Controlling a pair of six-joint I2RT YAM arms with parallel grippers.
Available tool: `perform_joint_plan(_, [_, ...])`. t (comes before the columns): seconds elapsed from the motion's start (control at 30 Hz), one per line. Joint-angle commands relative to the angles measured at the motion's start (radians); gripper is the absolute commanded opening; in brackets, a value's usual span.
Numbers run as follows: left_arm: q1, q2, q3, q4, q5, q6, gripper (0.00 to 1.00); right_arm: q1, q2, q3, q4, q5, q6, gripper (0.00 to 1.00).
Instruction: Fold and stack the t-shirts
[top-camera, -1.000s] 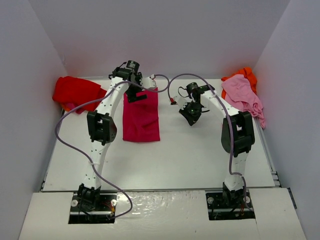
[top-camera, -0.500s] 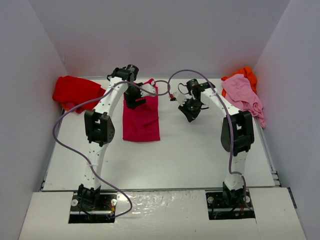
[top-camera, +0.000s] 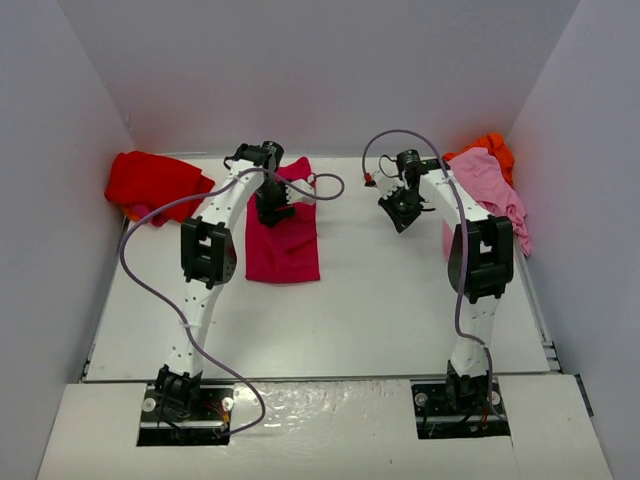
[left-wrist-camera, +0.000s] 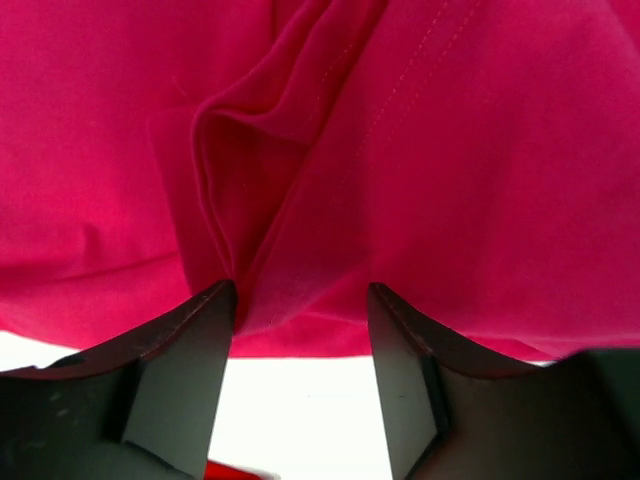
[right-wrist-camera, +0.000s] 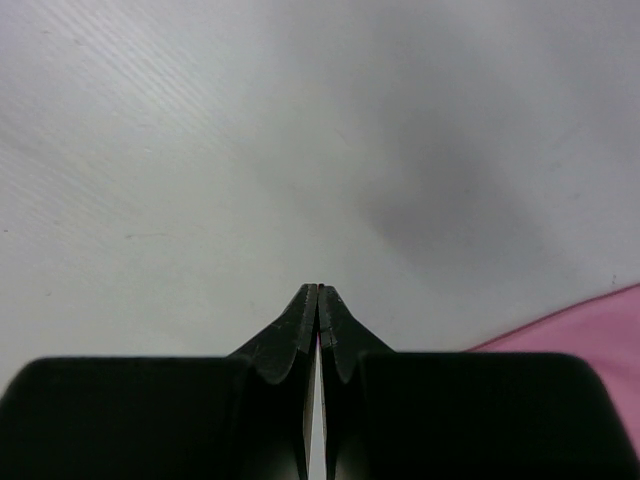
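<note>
The crimson-magenta t-shirt (top-camera: 285, 240) lies folded in a long strip left of the table's middle. My left gripper (top-camera: 273, 207) is over its far half, open. In the left wrist view the gripper (left-wrist-camera: 300, 296) has its fingers (left-wrist-camera: 190, 345) spread at the shirt's hem (left-wrist-camera: 320, 200), beside a raised fold. My right gripper (top-camera: 403, 210) is shut and empty over bare table, just left of the pale pink t-shirt (top-camera: 487, 190). The right wrist view shows the shut gripper (right-wrist-camera: 318, 290) and a pink corner (right-wrist-camera: 590, 322). The orange t-shirt (top-camera: 492, 148) lies under the pink one. The bright red t-shirt (top-camera: 150, 182) is bunched at the back left.
White walls close in the table (top-camera: 380, 300) on the left, back and right. Purple cables (top-camera: 330, 185) loop from both arms above the table's far half. The shirts lie along the far half of the table.
My right gripper has moved right and toward the back, closer to the pink t-shirt. My left gripper has shifted slightly nearer along the crimson-magenta shirt.
</note>
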Motion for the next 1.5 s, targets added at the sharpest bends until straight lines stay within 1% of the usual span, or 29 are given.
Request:
perform_joint_plan(0.0, [-0.003,-0.006,0.055,0.011,0.014,0.048,0.50,-0.026,-0.009,0.049,0.018,0.062,0.039,0.00])
perform_joint_plan(0.1, [-0.002,0.010,0.072,0.017,0.005,0.056,0.47,-0.024,-0.004,0.048,0.019,0.055,0.040,0.00])
perform_joint_plan(0.17, [-0.002,0.018,0.079,0.017,-0.001,0.062,0.43,-0.024,0.002,0.046,0.019,0.046,0.039,0.00])
perform_joint_plan(0.27, [-0.002,0.023,0.086,0.021,-0.009,0.069,0.31,-0.023,0.008,0.041,0.021,0.027,0.038,0.00])
perform_joint_plan(0.3, [-0.002,0.023,0.089,0.023,-0.010,0.072,0.23,-0.021,0.008,0.041,0.021,0.024,0.038,0.00])
perform_joint_plan(0.33, [0.000,0.017,0.087,0.038,-0.018,0.062,0.00,-0.021,0.008,0.038,0.021,0.026,0.037,0.00])
perform_joint_plan(0.5, [0.012,-0.001,0.080,0.071,-0.024,0.051,0.00,-0.020,-0.003,0.024,0.024,0.023,0.037,0.00])
perform_joint_plan(0.8, [0.032,-0.019,0.084,0.074,-0.049,0.046,0.00,-0.020,-0.027,-0.007,0.033,0.041,0.028,0.00])
perform_joint_plan(0.97, [0.071,-0.085,0.069,0.052,-0.042,0.061,0.00,-0.021,-0.032,-0.022,0.042,0.041,0.020,0.00])
perform_joint_plan(1.03, [0.086,-0.111,0.040,0.070,-0.048,0.061,0.00,-0.020,-0.022,-0.015,0.044,0.036,0.022,0.00])
perform_joint_plan(1.3, [0.123,-0.064,0.097,0.068,-0.038,0.034,0.00,-0.012,-0.016,-0.015,0.042,0.043,0.023,0.00])
perform_joint_plan(1.37, [0.141,-0.075,0.079,0.110,-0.020,0.014,0.00,-0.012,-0.019,-0.021,0.044,0.044,0.020,0.00])
perform_joint_plan(1.47, [0.140,-0.077,0.042,0.176,-0.039,0.010,0.00,-0.012,-0.010,-0.014,0.045,0.040,0.025,0.00])
